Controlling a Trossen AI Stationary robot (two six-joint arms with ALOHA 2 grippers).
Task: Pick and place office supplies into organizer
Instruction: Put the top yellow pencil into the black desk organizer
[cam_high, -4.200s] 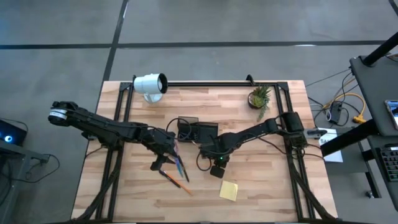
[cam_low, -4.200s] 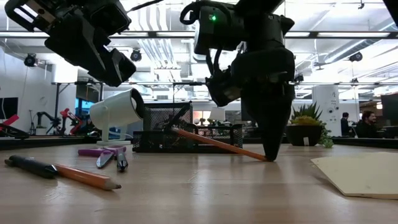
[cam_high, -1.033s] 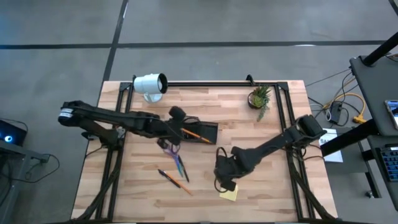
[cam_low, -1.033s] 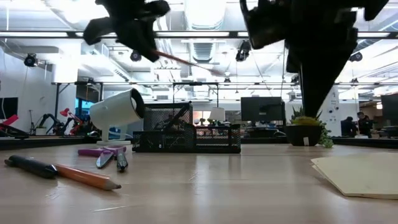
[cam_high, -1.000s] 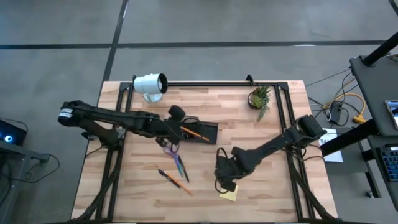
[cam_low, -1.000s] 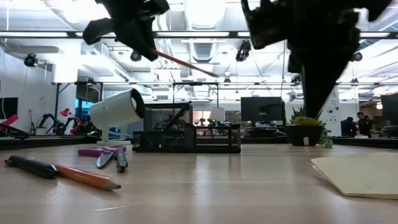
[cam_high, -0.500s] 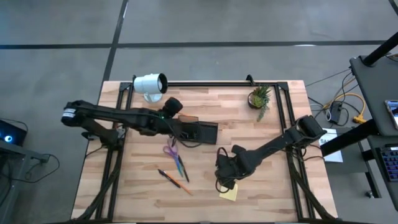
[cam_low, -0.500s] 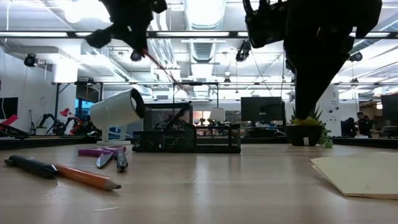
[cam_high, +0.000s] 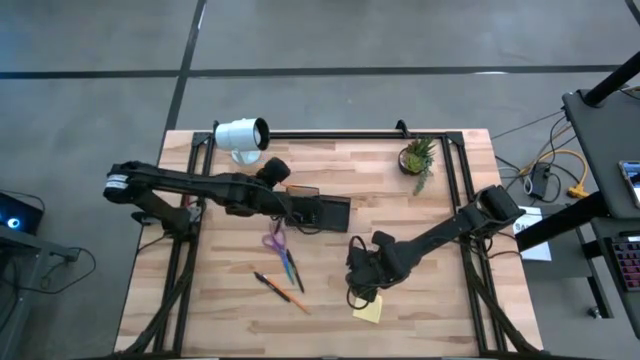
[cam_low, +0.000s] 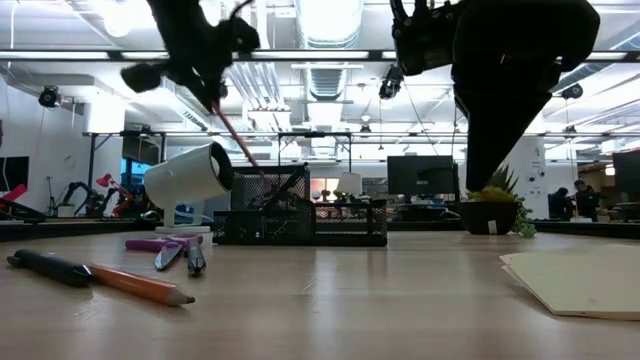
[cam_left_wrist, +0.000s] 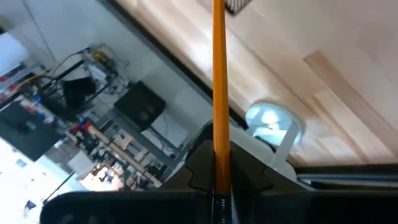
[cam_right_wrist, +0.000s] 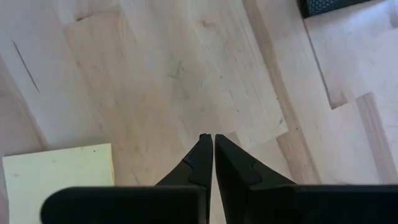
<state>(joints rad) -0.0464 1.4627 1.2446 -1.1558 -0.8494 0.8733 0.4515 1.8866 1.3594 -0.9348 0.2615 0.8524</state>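
My left gripper (cam_low: 205, 75) hangs above the left end of the black mesh organizer (cam_low: 300, 220), shut on an orange pencil (cam_low: 238, 140). The pencil slants steeply down, its lower end at the organizer's taller section (cam_low: 265, 180); whether it is inside I cannot tell. My right gripper (cam_right_wrist: 208, 140) is shut on nothing, pointing down just above the table beside the yellow sticky-note pad (cam_right_wrist: 59, 169). Purple-handled scissors (cam_high: 272, 241), two black pens (cam_high: 289, 268) and an orange pencil (cam_high: 280, 290) lie flat on the wood in front of the organizer (cam_high: 320, 211). My left gripper pinches the orange pencil near its upper end (cam_left_wrist: 219, 134) between its two fingers. The fingers run along the pencil, coming from above and from the table's left. The pencil is lifted clear of the table and slants down toward the organizer.
A white cylindrical lamp (cam_high: 241, 135) stands at the far left, close behind my left arm. A small potted plant (cam_high: 417, 156) sits at the far right. A black rail (cam_high: 330, 133) runs along the far edge. Bare wood lies near the front edge.
My left gripper has drawn a little toward the table's far left and tipped. The pencil, nearly level over the organizer a second ago, now slants steeply with its free end down at the organizer's taller section.
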